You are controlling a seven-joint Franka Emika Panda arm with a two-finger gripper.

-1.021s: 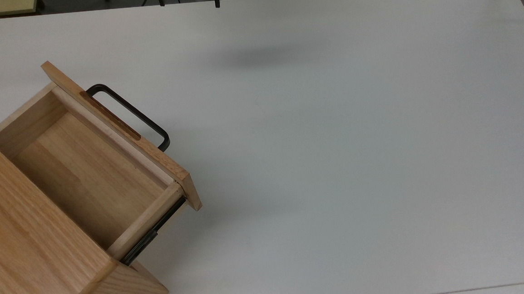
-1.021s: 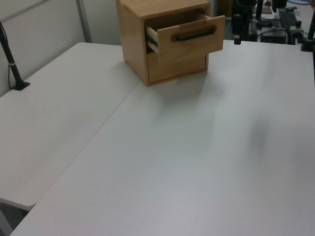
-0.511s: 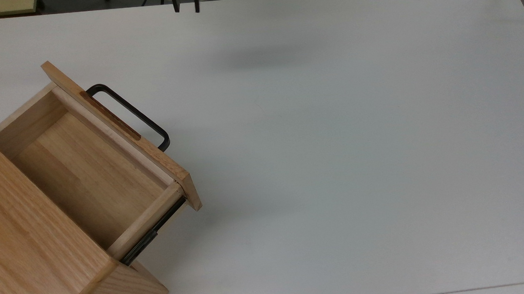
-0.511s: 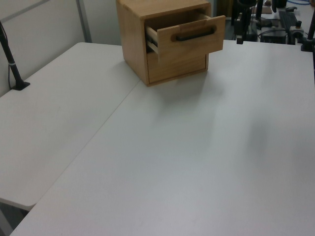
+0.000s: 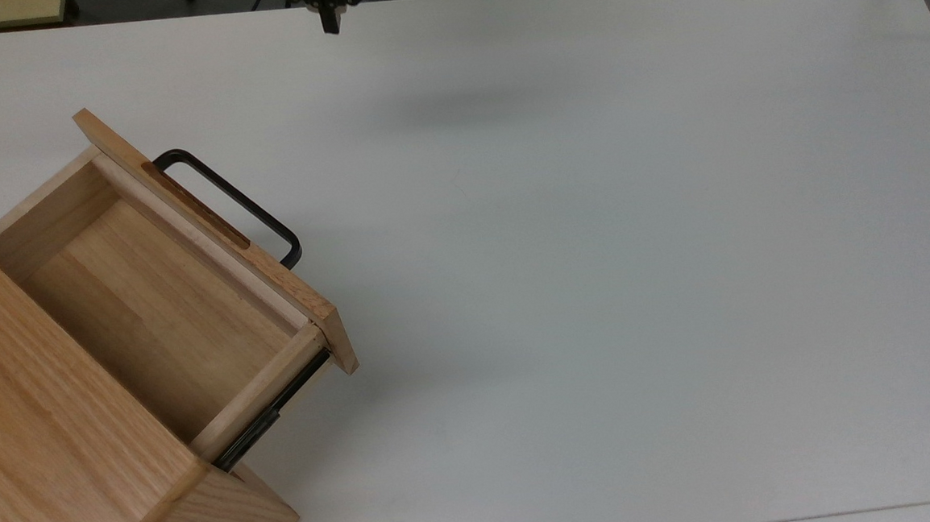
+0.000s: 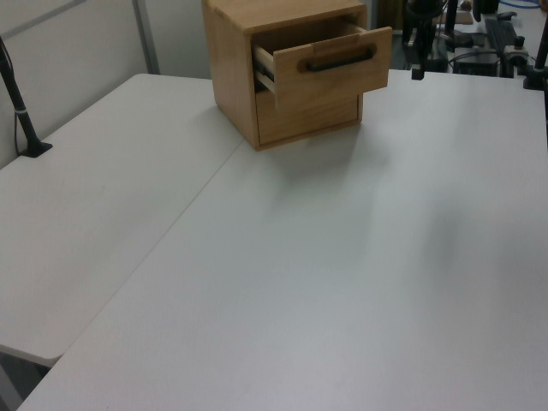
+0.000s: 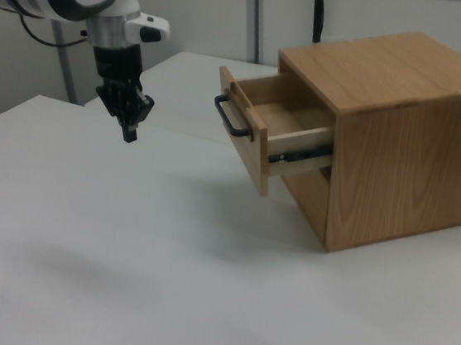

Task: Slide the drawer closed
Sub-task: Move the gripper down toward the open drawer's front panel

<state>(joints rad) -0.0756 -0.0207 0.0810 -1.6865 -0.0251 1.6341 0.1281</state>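
Drawer (image 5: 161, 304) front toward top view's upper-right

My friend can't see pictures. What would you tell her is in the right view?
A wooden cabinet on a white table has its drawer pulled open, black handle facing the right view's left. A robot arm's gripper hangs above the table, apart from the handle.
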